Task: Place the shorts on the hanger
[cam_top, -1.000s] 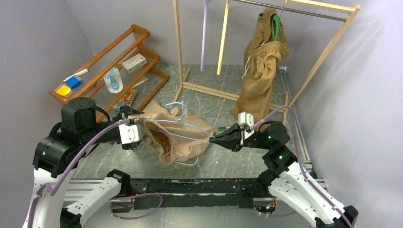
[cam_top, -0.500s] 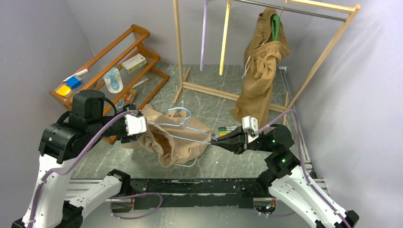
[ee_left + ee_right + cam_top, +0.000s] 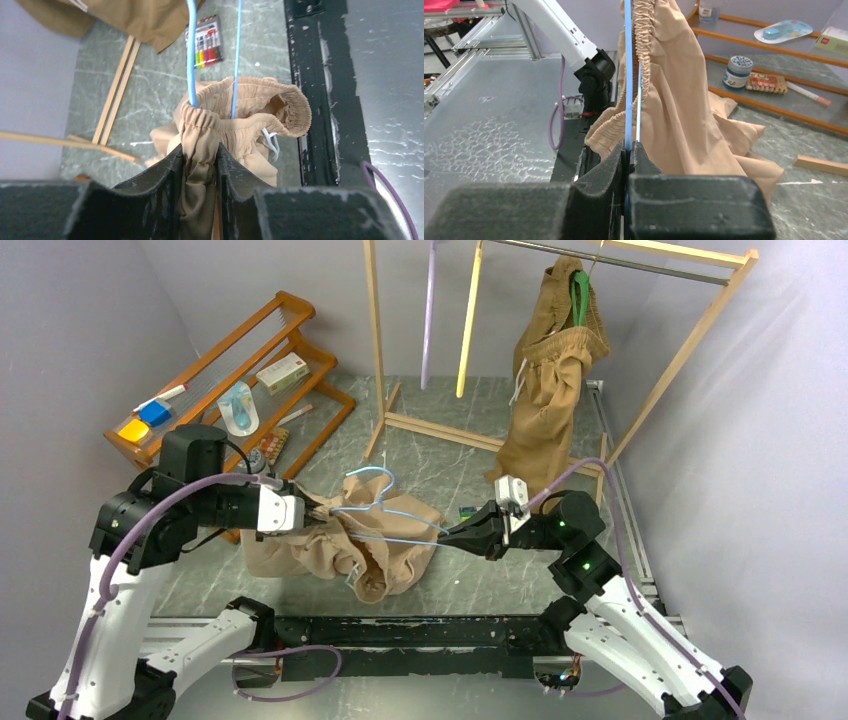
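The left claw [image 3: 199, 159] is pinching the gathered waistband of the shorts [image 3: 325, 552] — the tan fabric is bunching up between its two black fingers. The right claw [image 3: 629, 149] is clamping one end of the hanger [image 3: 388, 512], its fingers pressed together on the thin blue wire. The hanger is spanning the gap between the two claws, and its blue wires are running into the open waistband right at the left claw's tips. Its hook is sticking up above the cloth. The rest of the shorts is sagging below the hanger — drooping onto the table [image 3: 470, 585] between the arms.
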Robot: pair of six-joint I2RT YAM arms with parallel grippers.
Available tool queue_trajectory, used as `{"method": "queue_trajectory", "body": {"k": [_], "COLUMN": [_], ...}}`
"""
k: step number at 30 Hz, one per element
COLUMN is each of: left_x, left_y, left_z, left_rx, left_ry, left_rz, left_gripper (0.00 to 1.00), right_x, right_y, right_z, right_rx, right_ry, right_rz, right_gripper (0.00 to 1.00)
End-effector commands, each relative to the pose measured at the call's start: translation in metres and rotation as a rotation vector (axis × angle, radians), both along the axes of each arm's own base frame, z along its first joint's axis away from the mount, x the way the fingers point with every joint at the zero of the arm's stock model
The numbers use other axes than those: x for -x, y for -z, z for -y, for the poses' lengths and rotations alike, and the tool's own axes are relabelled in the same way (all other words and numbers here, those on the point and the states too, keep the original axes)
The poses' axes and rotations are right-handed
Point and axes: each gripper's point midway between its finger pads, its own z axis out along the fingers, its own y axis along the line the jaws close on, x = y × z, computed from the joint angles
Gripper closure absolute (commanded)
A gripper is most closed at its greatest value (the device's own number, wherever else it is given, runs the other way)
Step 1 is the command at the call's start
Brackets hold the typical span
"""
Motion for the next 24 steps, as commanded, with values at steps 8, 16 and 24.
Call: {"method": "queue_trajectory", "body": {"k": [8, 16, 24], "left_x": [0.004, -0.006, -0.043], "left_y": [0.012, 0.021, 0.011], "left_z": [0.028, 0.027, 0.017], "left_rx": [0.095, 0.085, 0.143], "left_ry": [0.210, 0.168, -0.093], "left_rz": [-0.075, -0.045, 0.071], "left_gripper": [0.62, 0.92, 0.93], "right_x": [-0.010, -0.018, -0.063], "right_y": [-0.023, -0.023, -0.026], "right_z": [-0.011, -0.013, -0.008], "right_rx": [-0.048, -0.041, -0.052], "right_ry": [-0.020, 0.000, 0.278], "right_rz": [0.021, 0.053, -0.239], "right_gripper": [1.00, 1.00, 0.63]}}
